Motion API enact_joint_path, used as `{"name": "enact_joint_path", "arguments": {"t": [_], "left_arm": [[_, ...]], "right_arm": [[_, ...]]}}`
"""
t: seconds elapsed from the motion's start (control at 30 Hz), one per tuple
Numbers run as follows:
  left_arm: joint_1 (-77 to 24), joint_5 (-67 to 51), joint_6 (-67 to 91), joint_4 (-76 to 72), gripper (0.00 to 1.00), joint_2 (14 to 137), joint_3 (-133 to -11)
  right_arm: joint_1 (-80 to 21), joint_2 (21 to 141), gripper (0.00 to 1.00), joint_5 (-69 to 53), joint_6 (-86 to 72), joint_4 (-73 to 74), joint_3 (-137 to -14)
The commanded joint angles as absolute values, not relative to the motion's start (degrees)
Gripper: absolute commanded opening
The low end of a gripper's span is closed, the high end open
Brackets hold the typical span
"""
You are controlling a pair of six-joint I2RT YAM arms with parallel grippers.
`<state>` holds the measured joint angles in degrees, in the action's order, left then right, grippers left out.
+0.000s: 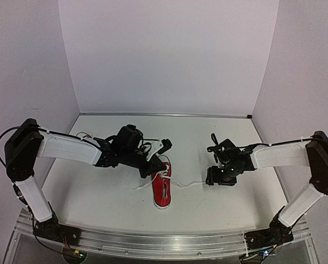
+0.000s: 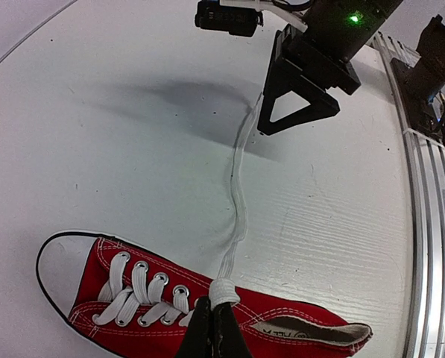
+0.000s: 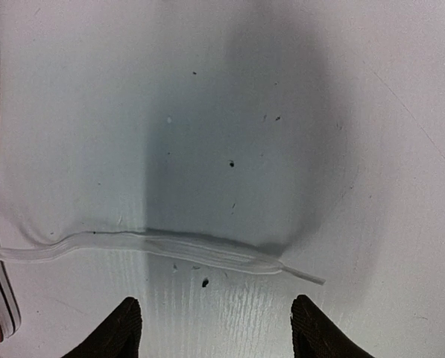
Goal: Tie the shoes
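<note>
A red canvas shoe [image 2: 170, 309] with white laces [image 2: 133, 294], white stitching and a black-lined white toe cap [image 2: 65, 261], against a white, faintly grained table [image 1: 98, 192]. The left arm [image 1: 65, 147] and right arm [image 1: 279, 155] show white shells over black joints; the right gripper [image 3: 216, 302] is black. A green light [image 2: 354, 18] glows, apparently on that arm.

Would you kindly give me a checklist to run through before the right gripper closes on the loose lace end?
1. Left gripper shut on the lace at the shoe: ok.
2. Right gripper jaws apart: ok.
3. Loose lace end flat on the table, unobstructed: ok.
4. Loose lace end crossing the gap between the right fingers: ok, it runs finger to finger.
5. Right gripper low enough to pinch: cannot tell.
</note>
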<state>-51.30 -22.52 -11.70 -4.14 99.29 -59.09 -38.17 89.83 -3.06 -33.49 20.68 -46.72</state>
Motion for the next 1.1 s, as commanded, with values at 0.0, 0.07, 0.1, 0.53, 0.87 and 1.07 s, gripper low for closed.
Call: {"name": "enact_joint_path", "arguments": {"t": [0.0, 0.07, 0.1, 0.53, 0.87, 1.07], "left_arm": [[-51.76, -23.24, -12.27, -6.56, 0.0, 99.58, -58.94], [-51.85, -23.18, -12.68, -6.49, 0.0, 99.81, -58.98], [-51.92, -23.13, -12.73, -6.46, 0.0, 99.94, -59.1], [-52.21, -22.8, -13.51, -7.07, 0.0, 99.69, -58.39], [-52.47, -22.59, -15.74, -9.15, 0.0, 98.55, -56.46], [-53.03, -21.47, -18.5, -9.89, 0.0, 98.79, -55.62]], "right_arm": [[-38.14, 92.92, 0.69, 0.0, -38.38, 21.12, -49.17], [-38.14, 94.58, 0.71, 0.0, -39.74, 20.17, -49.31], [-38.14, 95.34, 0.71, 0.0, -40.2, 19.54, -49.37], [-38.14, 106.33, 0.6, -3.04, -41.92, 14.21, -56.58], [-39.04, 112.59, 0.32, 5.07, -40.07, 18.87, -60.77], [-39.03, 113.45, 0.0, 3.62, -39.38, 18.01, -60.02]]}}
